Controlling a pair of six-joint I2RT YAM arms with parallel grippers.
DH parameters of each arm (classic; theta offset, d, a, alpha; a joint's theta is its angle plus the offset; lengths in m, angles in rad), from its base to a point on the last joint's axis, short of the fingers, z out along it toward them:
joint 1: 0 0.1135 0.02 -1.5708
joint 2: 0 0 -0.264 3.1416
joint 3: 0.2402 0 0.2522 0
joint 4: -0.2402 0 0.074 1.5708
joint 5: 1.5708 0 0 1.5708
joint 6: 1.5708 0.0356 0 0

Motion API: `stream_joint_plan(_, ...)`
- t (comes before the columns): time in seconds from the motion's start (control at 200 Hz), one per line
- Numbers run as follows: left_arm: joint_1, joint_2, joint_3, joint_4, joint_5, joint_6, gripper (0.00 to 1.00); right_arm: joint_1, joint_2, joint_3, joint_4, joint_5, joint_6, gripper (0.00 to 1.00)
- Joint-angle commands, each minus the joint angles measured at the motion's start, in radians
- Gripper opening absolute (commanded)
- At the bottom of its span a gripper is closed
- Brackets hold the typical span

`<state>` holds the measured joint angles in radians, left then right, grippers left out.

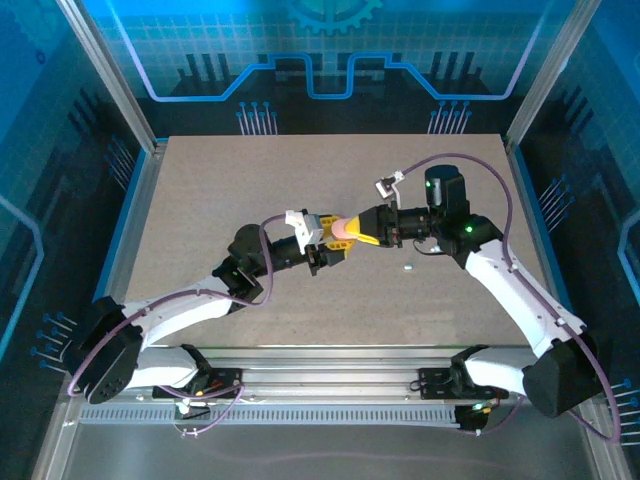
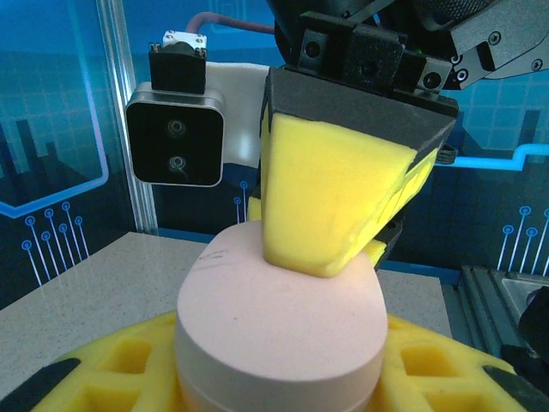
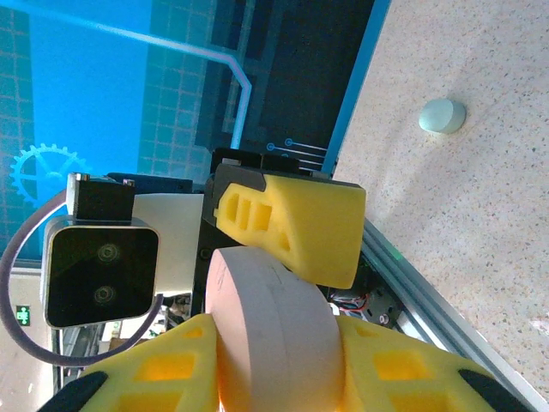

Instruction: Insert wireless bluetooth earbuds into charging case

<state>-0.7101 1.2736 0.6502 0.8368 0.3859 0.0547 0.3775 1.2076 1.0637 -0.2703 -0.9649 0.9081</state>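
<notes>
**Two grippers, one pink case, mid-table**

Both arms meet over the middle of the table (image 1: 250, 180), nose to nose. The left gripper (image 1: 325, 245) has its jaws opening around the pink case (image 1: 342, 228), the yellow pads (image 2: 129, 369) by its lower body on either side. The right gripper (image 1: 362, 232) comes in from the opposite end, jaws narrowed onto the same case: one foam pad (image 2: 334, 197) sits flat on its top, and the wrist view shows the case wedged between both fingers. Two pale earbuds lie on the bare tabletop, near the right gripper, apart from the case.
</notes>
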Motion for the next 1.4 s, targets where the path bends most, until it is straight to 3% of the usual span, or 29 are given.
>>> stream_joint_plan(0.0,-0.007,-0.031,0.039,-0.02,-0.027,0.014,0.45,0.011,0.006,-0.005,0.01,0.018,-0.01,0.08)
stream_joint_plan(0.24,-0.007,-0.055,0.028,-0.089,-0.071,0.053,0.66,-0.005,-0.027,-0.058,0.114,0.085,0.037,0.02)
stream_joint_plan(0.415,-0.008,-0.096,0.003,-0.13,-0.099,0.08,0.73,-0.044,-0.045,-0.126,0.167,0.151,0.06,0.01)
stream_joint_plan(0.625,-0.007,-0.166,-0.044,-0.149,-0.178,0.087,0.75,-0.129,-0.015,-0.262,0.189,0.284,0.069,0.02)
stream_joint_plan(0.875,-0.005,-0.219,-0.036,-0.248,-0.298,0.051,0.76,-0.154,0.21,-0.241,0.111,0.398,-0.054,0.04)
stream_joint_plan(1.091,0.005,-0.226,0.028,-0.433,-0.404,-0.019,0.76,-0.153,0.467,-0.089,0.071,0.435,-0.126,0.08)
stream_joint_plan(1.391,0.041,-0.243,0.081,-0.597,-0.447,-0.071,0.77,-0.149,0.699,0.082,0.056,0.479,-0.17,0.11)
